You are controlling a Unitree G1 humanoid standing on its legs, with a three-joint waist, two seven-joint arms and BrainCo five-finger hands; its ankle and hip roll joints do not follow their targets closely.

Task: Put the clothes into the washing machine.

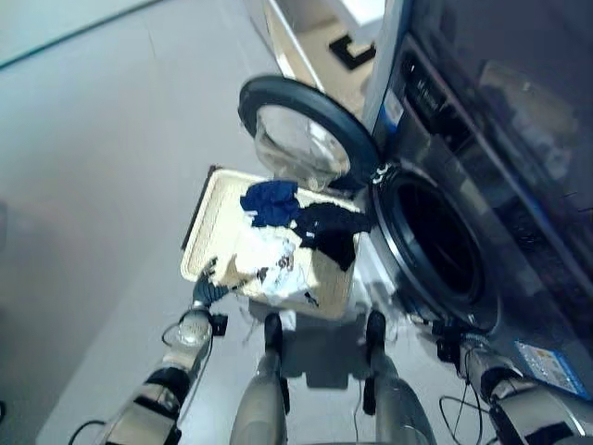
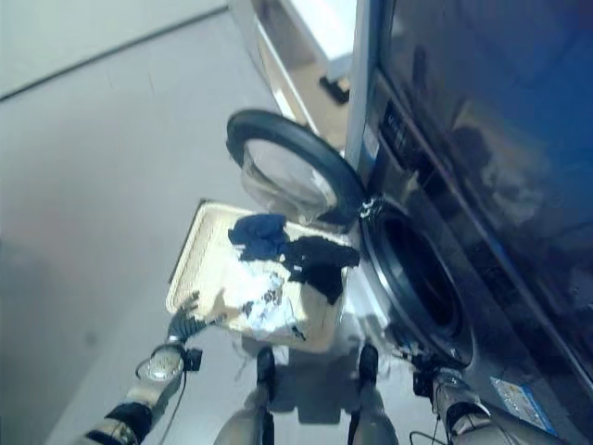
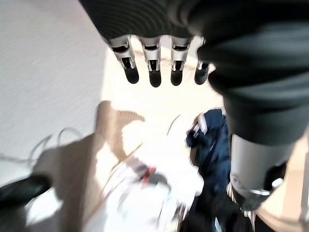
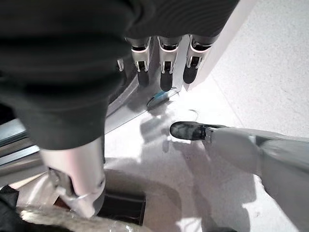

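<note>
A pale, cream-coloured laundry basket (image 1: 211, 218) of woven-looking plastic, rectangular with a raised rim, is seen at the centre of the left eye view, standing on a smooth grey floor (image 1: 102, 167). Its long axis runs from the left of the frame slightly downward to the right, and its far short end lies just beside the washing machine (image 1: 482, 185). The clothes are piled loosely inside it: a crumpled dark blue garment (image 1: 271, 201) towards the upper side, a limp black garment (image 1: 332, 230) draped over the rim on the machine's side, and a rumpled white cloth with dark marks (image 1: 271, 262) nearer the lower side.

The washing machine, dark and glossy, fills the right of the frame. Its round drum opening (image 1: 435, 243) is ringed with metal and is dark inside. The round door (image 1: 301, 134), a thick dark ring around clear bulging glass, is swung wide open above the basket's upper side.

The left hand (image 1: 208, 286) is seen at the lower left of the frame, at the basket's near corner. In the left wrist view its silver, dark-tipped fingers (image 3: 153, 67) are held straight and relaxed above the clothes, and nothing is grasped. The right hand (image 4: 164, 58) is seen in the right wrist view close to the machine's lower front, fingers likewise extended and empty.
</note>
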